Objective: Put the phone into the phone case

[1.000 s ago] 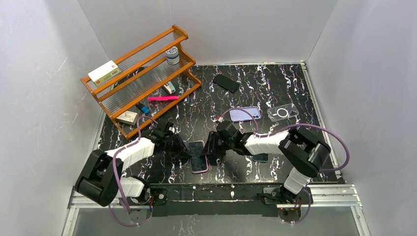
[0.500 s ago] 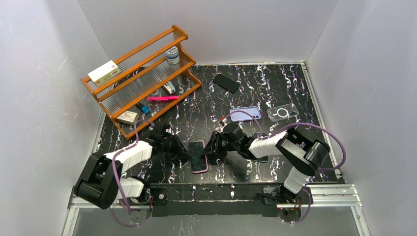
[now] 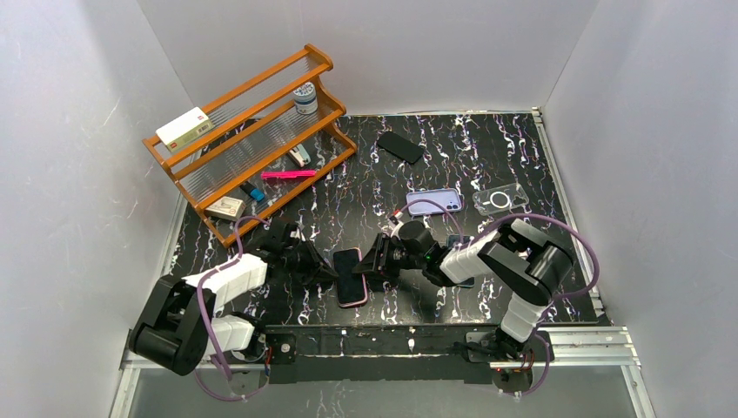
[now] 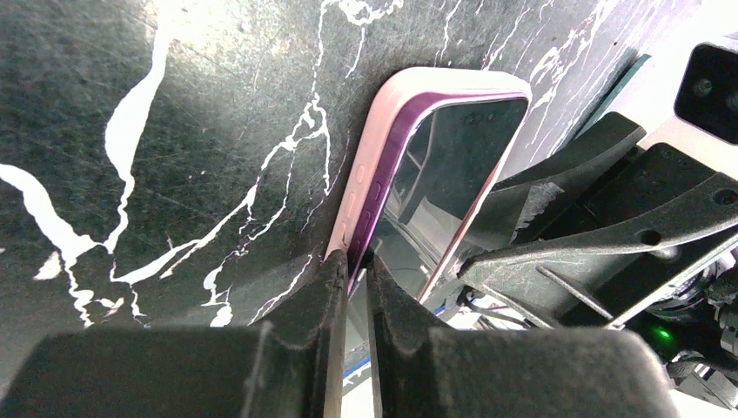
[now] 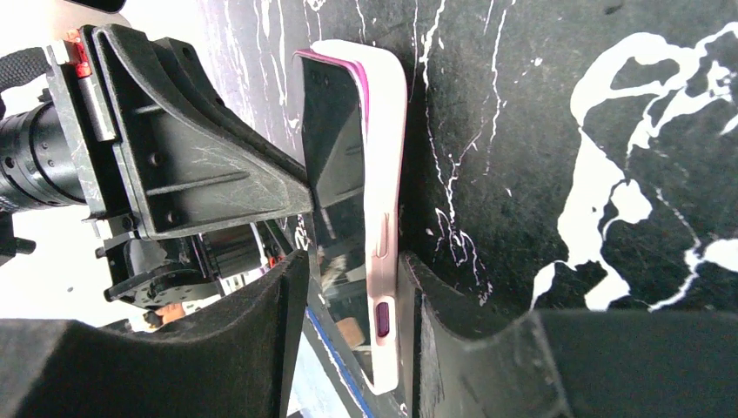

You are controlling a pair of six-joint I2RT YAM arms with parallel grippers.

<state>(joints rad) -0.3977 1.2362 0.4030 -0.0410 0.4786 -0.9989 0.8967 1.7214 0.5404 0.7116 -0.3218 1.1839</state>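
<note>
A purple phone (image 3: 350, 272) with a dark screen sits in a pink phone case (image 3: 352, 300) near the table's front, one long side raised a little above the case wall. My left gripper (image 3: 327, 272) is at its left edge. In the left wrist view the phone (image 4: 452, 157) and the case (image 4: 383, 131) run away from my left gripper (image 4: 355, 266), which is almost closed and pinches the purple edge. My right gripper (image 3: 372, 268) is at the right edge. In the right wrist view my right gripper (image 5: 355, 259) straddles the phone (image 5: 335, 148) and the case (image 5: 387, 131), with a gap on the screen side.
A wooden rack (image 3: 248, 131) with small items stands at the back left. A lilac phone (image 3: 433, 202), a clear case (image 3: 500, 199) and a black phone (image 3: 400, 146) lie further back. A dark phone (image 3: 461, 279) lies under my right forearm.
Both arms have shifted slightly while their grippers stay at the phone's two edges. The right elbow has drawn in and the left forearm has slid a little nearer.
</note>
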